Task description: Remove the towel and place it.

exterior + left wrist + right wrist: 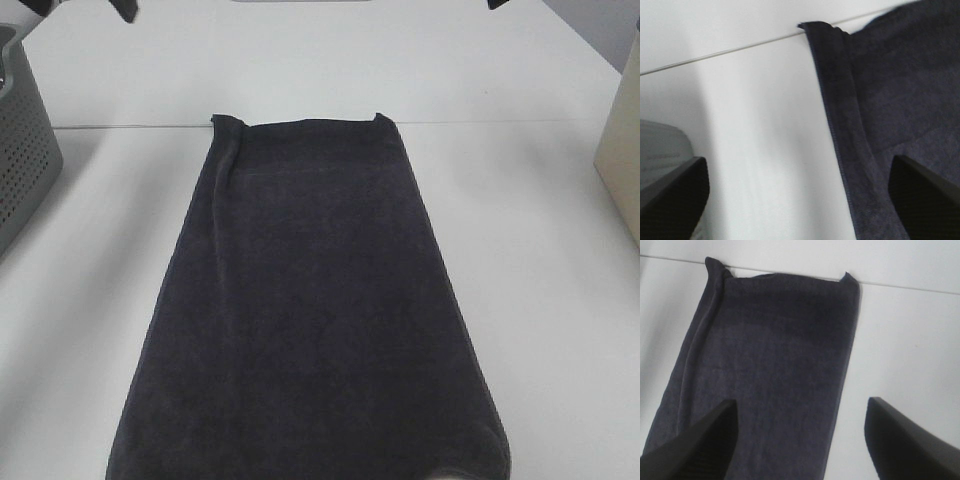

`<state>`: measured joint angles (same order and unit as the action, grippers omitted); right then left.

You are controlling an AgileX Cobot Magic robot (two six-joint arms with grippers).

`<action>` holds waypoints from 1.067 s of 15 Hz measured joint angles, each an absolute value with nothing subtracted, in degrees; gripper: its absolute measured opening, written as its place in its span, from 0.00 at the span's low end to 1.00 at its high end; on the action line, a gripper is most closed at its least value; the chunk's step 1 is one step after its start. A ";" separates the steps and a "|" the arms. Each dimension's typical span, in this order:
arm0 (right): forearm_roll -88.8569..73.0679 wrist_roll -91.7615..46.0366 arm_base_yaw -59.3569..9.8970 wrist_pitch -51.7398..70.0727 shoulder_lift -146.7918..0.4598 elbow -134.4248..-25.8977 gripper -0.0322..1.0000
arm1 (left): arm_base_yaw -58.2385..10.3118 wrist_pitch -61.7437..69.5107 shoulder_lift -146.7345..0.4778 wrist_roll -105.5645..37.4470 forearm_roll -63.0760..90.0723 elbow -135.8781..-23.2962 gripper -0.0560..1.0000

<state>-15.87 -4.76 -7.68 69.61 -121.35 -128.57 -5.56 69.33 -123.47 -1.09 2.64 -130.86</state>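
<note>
The towel [310, 300] is dark charcoal-navy and lies spread flat and lengthwise on the white table [540, 300]. Its far hem sits along a table seam and its near end runs out of the bottom of the exterior view. In the left wrist view my left gripper [800, 200] hangs open above the towel's [890, 100] far left corner, one finger [925, 200] over the cloth. In the right wrist view my right gripper [802, 445] is open above the towel's [770, 355] right long edge. Neither gripper touches the cloth or holds anything.
A grey perforated basket [20, 150] stands at the left edge of the table. A beige box [622, 150] stands at the right edge. White tabletop lies on both sides of the towel and beyond its far hem.
</note>
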 joint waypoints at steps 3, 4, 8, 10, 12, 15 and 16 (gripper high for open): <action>-11.00 -3.78 -7.68 69.61 -106.00 -110.24 0.70 | 2.23 69.33 -112.36 -0.74 2.06 -119.63 0.91; -10.37 -3.44 -7.68 69.67 -101.81 -105.31 0.70 | 3.32 69.33 -108.75 -0.97 2.01 -114.53 0.91; -10.26 -0.46 -7.68 69.67 -80.10 -82.79 0.70 | 3.90 68.81 -86.17 -1.55 2.86 -89.84 0.91; -10.26 0.00 -7.68 69.73 -68.47 -72.88 0.70 | 3.90 68.47 -73.34 -1.55 3.04 -79.70 0.91; -10.26 0.00 -7.68 69.79 -58.33 -64.57 0.70 | 3.90 68.35 -61.71 -1.55 3.15 -70.82 0.91; -10.20 1.66 -7.68 69.79 -44.35 -53.86 0.70 | 3.90 68.35 -45.89 -1.55 3.15 -61.48 0.91; -9.51 2.01 -7.68 69.84 -39.48 -50.59 0.70 | 3.90 68.41 -40.79 -1.55 3.09 -58.84 0.91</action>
<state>-9.51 2.01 -7.68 69.84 -39.48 -50.59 3.90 68.41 -40.79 -1.55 3.09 -58.84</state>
